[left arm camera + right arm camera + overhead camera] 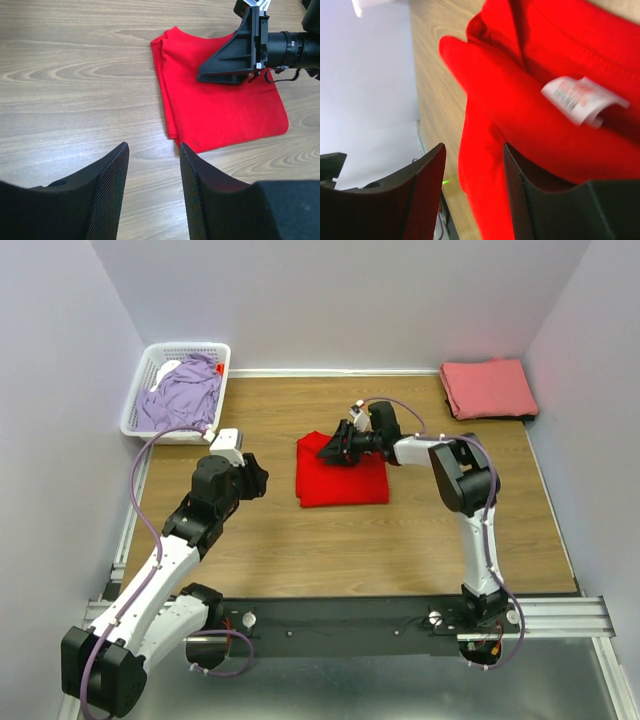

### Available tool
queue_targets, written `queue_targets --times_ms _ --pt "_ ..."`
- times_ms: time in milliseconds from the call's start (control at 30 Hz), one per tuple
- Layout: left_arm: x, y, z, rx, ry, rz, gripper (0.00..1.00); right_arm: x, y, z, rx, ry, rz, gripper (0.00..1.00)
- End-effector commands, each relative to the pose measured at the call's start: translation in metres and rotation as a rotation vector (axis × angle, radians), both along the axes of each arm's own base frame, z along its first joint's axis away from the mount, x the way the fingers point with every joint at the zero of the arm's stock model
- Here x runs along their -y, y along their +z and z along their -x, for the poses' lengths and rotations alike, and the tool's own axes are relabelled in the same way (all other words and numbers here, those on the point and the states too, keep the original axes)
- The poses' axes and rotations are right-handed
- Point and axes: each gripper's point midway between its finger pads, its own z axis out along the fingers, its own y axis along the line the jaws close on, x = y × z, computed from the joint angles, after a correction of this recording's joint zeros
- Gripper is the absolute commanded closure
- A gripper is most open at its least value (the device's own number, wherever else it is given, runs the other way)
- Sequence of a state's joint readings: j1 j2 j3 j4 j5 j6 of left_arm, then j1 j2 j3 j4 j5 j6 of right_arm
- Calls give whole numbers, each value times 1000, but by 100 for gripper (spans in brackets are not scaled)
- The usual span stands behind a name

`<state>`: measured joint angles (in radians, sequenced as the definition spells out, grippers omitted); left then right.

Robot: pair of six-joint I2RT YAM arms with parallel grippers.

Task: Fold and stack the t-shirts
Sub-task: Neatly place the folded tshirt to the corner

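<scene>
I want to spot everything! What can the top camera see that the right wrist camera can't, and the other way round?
Only the top camera shows the lavender shirt at the back left and the folded pink shirt at the back right. Only the right wrist camera shows the small white tag on the red cloth, close up. Both show the red shirt, the wooden table and the right pincer, its fingers apart.

top: overhead, whole table (300,540) | left wrist: low, facing red shirt (220,110) | right wrist: close-up of it | all share it
</scene>
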<state>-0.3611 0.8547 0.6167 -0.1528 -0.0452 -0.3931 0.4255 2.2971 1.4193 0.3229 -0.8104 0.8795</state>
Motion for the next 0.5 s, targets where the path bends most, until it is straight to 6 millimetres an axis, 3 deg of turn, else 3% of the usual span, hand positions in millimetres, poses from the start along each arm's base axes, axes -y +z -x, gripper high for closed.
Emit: queue_targets --times_ms 0,133,200,233,267,333,400,433,467 --pt "-3 7 -1 30 5 -9 47 15 46 6 94 -13 104 43" --pt "15 7 -1 28 -82 25 47 57 67 16 116 -81 200 43" --pt "29 3 -3 9 -126 27 46 99 62 12 109 -177 314 42" --pt "35 8 -7 14 -138 26 46 117 72 16 126 -218 353 41" --pt "41 8 -9 10 -151 20 45 143 65 20 101 -249 427 39" --pt "67 -3 -9 -25 -209 -10 45 180 64 20 110 -339 551 38" --pt "90 8 -14 -7 -259 -15 44 211 68 33 110 -377 648 35" --pt "112 -6 -10 -44 -312 -37 43 225 67 36 109 -411 708 34" --pt "121 5 -19 -17 -311 -51 42 234 70 46 107 -408 739 33"
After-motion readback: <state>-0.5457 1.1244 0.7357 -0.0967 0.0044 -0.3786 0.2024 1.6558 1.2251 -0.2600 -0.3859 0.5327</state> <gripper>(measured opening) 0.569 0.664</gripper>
